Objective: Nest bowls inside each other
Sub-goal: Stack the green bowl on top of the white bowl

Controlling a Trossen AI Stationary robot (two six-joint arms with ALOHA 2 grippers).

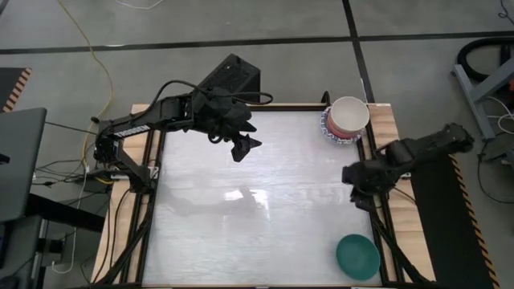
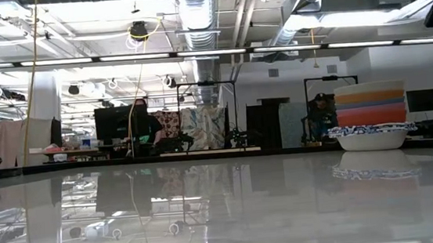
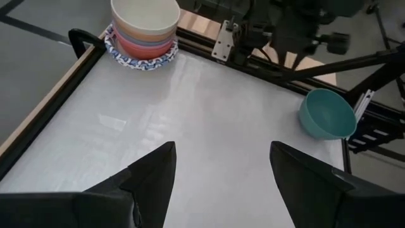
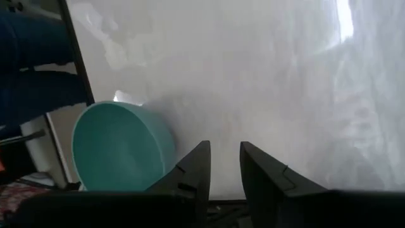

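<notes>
1. Right gripper [image 1: 359, 197], at the table's right edge: fingers slightly parted, holding nothing.
2. Teal bowl [image 1: 357, 256], alone in the near right corner; best gripped by its rim.
3. Stack of bowls [image 1: 345, 119], far right corner: lower the teal bowl in centred.
4. Left gripper [image 1: 245, 147]: spread wide, empty, waiting just left of centre.

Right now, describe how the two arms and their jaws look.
Both arms are dark, nearly black, jointed links. The left arm carries a boxy black block near its wrist and thin dark cables. The left gripper has flat, tapered matte black jaws; the right gripper has similar plain ones. A white label shows on the left arm.
</notes>
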